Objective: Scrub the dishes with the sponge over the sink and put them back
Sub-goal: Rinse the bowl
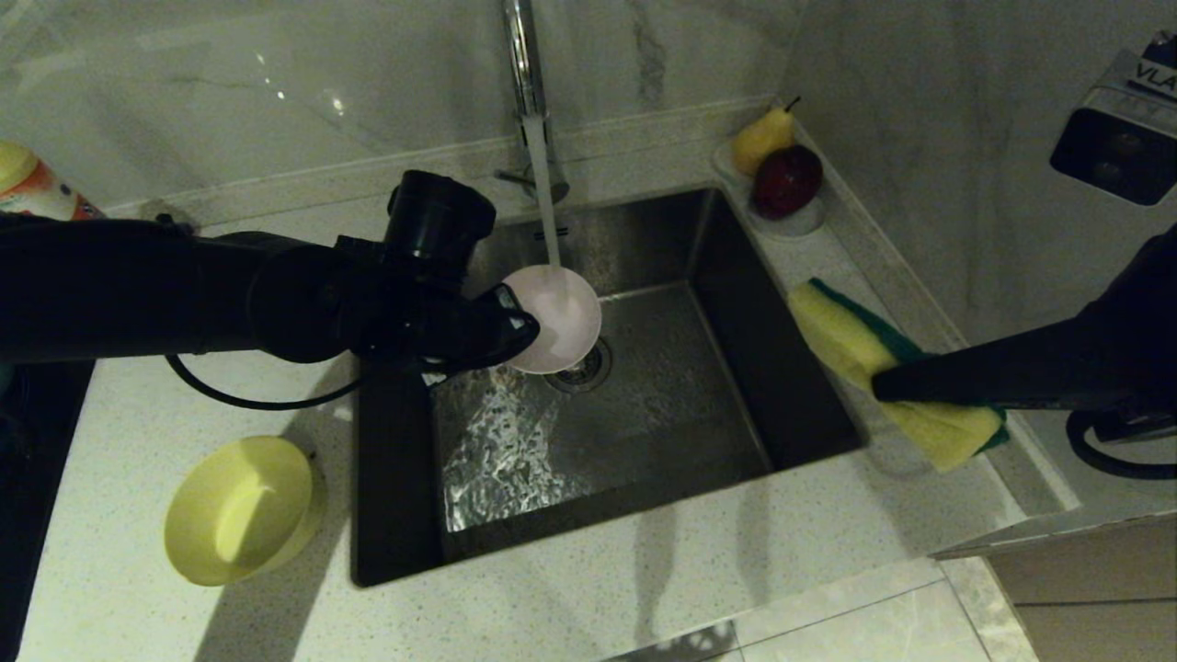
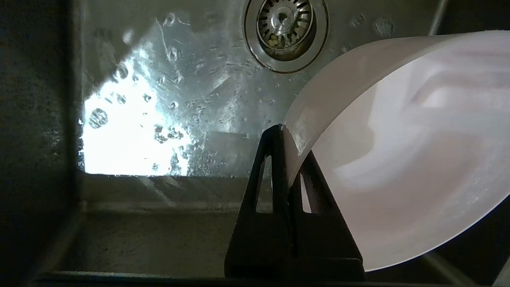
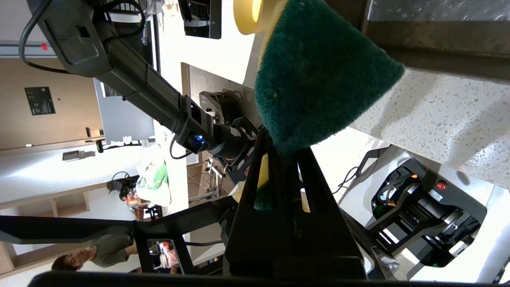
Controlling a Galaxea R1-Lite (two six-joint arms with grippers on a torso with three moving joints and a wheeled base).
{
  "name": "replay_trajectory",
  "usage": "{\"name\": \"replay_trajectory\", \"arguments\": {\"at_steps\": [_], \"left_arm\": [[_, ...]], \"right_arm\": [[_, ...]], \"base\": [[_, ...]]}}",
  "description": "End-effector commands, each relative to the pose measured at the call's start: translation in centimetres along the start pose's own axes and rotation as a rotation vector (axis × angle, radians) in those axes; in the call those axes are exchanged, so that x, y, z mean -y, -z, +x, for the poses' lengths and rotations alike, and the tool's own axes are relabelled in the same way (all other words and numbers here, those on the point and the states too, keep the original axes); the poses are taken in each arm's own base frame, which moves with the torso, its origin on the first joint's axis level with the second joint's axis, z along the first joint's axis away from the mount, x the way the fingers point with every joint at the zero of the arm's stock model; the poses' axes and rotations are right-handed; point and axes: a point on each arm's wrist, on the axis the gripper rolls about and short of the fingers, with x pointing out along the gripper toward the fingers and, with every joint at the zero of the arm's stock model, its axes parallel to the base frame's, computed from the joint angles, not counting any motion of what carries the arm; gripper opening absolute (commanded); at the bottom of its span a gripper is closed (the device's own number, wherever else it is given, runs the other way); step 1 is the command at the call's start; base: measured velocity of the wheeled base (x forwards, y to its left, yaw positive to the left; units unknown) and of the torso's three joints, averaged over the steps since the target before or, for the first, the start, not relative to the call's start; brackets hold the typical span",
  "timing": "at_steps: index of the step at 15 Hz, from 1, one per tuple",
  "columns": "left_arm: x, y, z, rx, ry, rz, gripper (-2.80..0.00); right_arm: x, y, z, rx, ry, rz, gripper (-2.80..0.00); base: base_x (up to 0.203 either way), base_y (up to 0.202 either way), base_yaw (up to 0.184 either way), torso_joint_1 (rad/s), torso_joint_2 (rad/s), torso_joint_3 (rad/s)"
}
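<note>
The left gripper [image 1: 515, 336] reaches out over the sink [image 1: 736, 276] from its left edge, its fingers clamped tight on the rim of the pink bowl [image 1: 561, 317]. The bowl hangs tilted above the drain [image 1: 581, 366], its hollow turned up toward the faucet [image 1: 526, 83], and the stream of water [image 1: 544, 198] falls straight into it. In the left wrist view the two dark fingers [image 2: 275, 175] pinch the bowl's thin wall, one on each side, with the bowl [image 2: 414, 159] above the wet sink floor [image 2: 191, 111] and just beside the strainer [image 2: 285, 24]. The right gripper [image 1: 887, 384] hovers over the counter at the sink's right edge, closed on the sponge [image 1: 874, 363], whose yellow foam faces up and whose green layer shows along the far edge. The right wrist view shows the fingers squeezing the middle of the sponge [image 3: 318, 71], green side toward the camera. The yellow bowl [image 1: 241, 507] stands on the counter left of the sink, near its front corner. At the sink's far right corner a small white dish [image 1: 789, 221] holds a pear [image 1: 761, 138] and a dark red fruit [image 1: 787, 180].
</note>
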Motion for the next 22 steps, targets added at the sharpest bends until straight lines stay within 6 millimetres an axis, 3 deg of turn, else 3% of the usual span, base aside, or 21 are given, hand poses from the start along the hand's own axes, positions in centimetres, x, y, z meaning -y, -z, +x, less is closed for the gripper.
{"name": "replay_trajectory", "arguments": {"at_steps": [1,15,22], "left_arm": [[0.0,0.2,0.4,-0.008,-0.009,-0.003,-2.80],[-1.0,0.6,-1.7,-0.116,0.008,-0.005,-2.80],[-1.3,-2.2,-7.6,0.099,0.007,-0.011,-2.80]], "right_arm": [[0.1,0.0,0.2,-0.007,0.002,0.008,-2.80],[0.3,0.0,0.4,0.000,-0.007,0.004,-2.80],[0.0,0.5,-0.3,0.007,-0.016,0.000,-2.80]], "base": [[0.000,0.000,0.000,0.000,0.00,0.000],[0.000,0.000,0.000,0.000,0.00,0.000],[0.000,0.000,0.000,0.000,0.00,0.000]]}}
